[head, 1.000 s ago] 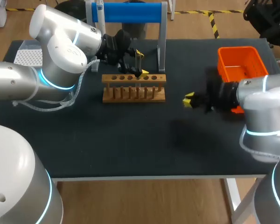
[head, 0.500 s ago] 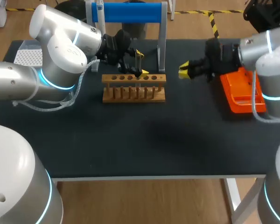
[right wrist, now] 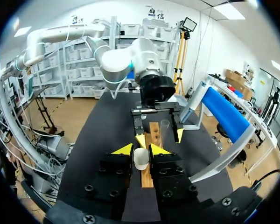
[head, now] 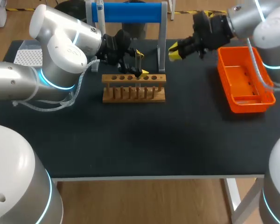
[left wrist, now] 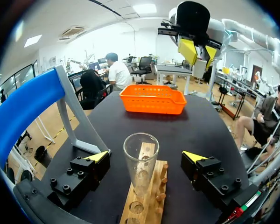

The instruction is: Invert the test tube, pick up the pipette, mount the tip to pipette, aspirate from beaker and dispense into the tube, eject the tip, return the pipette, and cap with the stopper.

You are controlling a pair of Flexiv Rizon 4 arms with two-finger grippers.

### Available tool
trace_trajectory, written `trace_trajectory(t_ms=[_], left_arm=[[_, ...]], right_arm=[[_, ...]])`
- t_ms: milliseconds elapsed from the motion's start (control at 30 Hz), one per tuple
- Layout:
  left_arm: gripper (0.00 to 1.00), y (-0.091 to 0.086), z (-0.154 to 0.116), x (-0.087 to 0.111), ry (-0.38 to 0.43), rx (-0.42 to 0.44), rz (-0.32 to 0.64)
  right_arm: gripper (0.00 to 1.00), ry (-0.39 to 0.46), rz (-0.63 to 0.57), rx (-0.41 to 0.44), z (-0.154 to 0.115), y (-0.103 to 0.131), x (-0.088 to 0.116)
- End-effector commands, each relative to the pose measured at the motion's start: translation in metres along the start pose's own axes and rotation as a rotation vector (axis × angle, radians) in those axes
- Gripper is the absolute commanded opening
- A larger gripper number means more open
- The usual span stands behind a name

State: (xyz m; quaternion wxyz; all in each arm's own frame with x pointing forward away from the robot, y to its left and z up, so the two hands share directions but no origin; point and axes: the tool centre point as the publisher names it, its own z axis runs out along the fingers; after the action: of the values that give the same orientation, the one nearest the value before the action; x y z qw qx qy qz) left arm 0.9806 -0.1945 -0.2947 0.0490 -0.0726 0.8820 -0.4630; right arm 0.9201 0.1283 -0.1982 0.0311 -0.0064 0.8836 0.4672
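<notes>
Test tube [left wrist: 140,161] stands upright, mouth up; right pincer [right wrist: 141,150] grips stopper [right wrist: 140,160].

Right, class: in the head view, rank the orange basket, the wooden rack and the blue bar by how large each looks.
1. orange basket, clearly the largest.
2. wooden rack and blue bar: they look too alike in size to rank.

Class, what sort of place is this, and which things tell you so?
Probably a robotics lab's chemistry bench: a wooden rack holds a glass test tube, and two robot arms are over the table, the right claw gripping a white stopper.
</notes>
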Motion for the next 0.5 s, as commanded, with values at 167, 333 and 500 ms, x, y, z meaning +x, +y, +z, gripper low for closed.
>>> trace_trajectory(t_ms=[167,333,500], left_arm=[[1.00,0.000,0.000,0.000,0.003,-0.002,0.000],[1.00,0.000,0.000,0.000,0.003,-0.002,0.000],[1.00,0.000,0.000,0.000,0.003,-0.002,0.000]], right_arm=[[0.00,0.101,0.007,0.058,0.014,0.017,-0.014],[0.00,0.108,0.006,0.065,0.023,0.022,-0.018],[0.00,0.101,0.008,0.068,0.029,0.026,-0.023]])
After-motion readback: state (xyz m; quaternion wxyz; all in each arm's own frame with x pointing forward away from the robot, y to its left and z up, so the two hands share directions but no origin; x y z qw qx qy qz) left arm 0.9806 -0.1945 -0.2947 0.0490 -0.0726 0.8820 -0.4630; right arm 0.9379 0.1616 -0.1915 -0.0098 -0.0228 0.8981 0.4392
